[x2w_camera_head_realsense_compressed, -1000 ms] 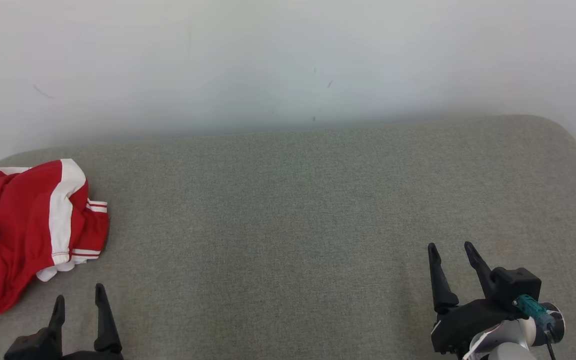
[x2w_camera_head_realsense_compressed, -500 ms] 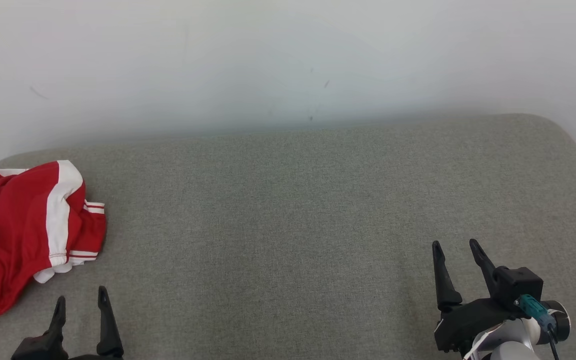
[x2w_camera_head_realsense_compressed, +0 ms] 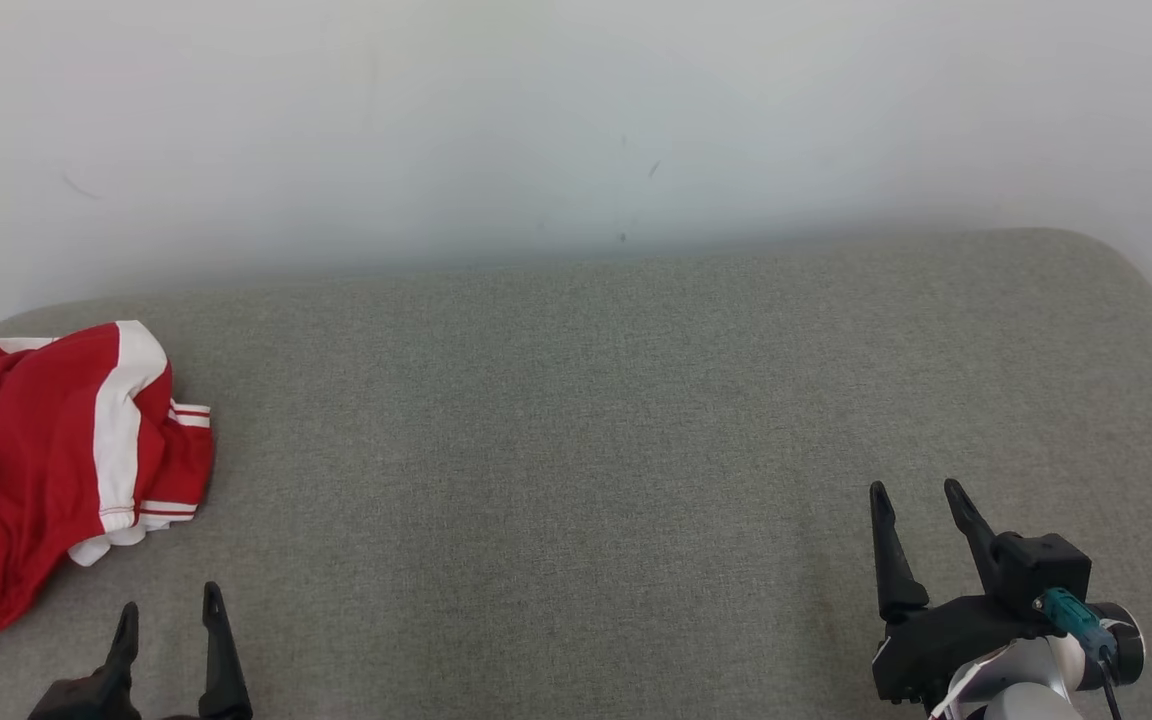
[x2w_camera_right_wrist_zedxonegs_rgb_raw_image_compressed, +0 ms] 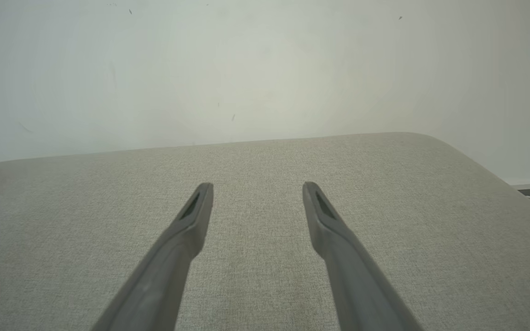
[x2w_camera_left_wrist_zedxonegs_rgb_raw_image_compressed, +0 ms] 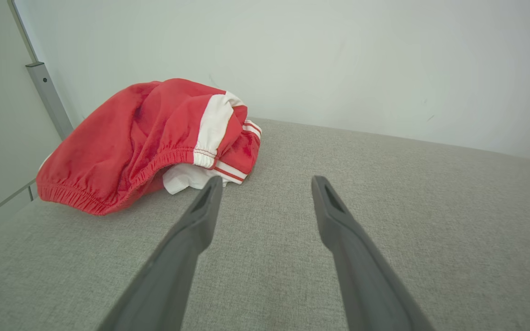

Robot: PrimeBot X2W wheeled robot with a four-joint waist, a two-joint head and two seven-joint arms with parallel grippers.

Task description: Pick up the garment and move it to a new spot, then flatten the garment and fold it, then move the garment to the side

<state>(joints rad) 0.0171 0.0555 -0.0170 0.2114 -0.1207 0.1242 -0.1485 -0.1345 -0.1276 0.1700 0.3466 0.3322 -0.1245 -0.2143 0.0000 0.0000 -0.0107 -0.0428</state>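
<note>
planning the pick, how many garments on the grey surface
1. The red garment lies crumpled at the left end of the grey surface, beyond the left pincer; another could hide beneath it.

Left dark two-fingered end effector (x2w_camera_head_realsense_compressed: 168,600) and right dark two-fingered end effector (x2w_camera_head_realsense_compressed: 914,487) are held low, fingers spread wide, empty.

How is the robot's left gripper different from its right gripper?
The left gripper sits low on the left, close to the red garment. The right gripper sits far from it, with bare grey cushion around. In the head view the left gripper shows little more than its fingers, while the right gripper also shows its black body and a teal plug. Both are open, hold nothing and have two dark fingers.
</note>
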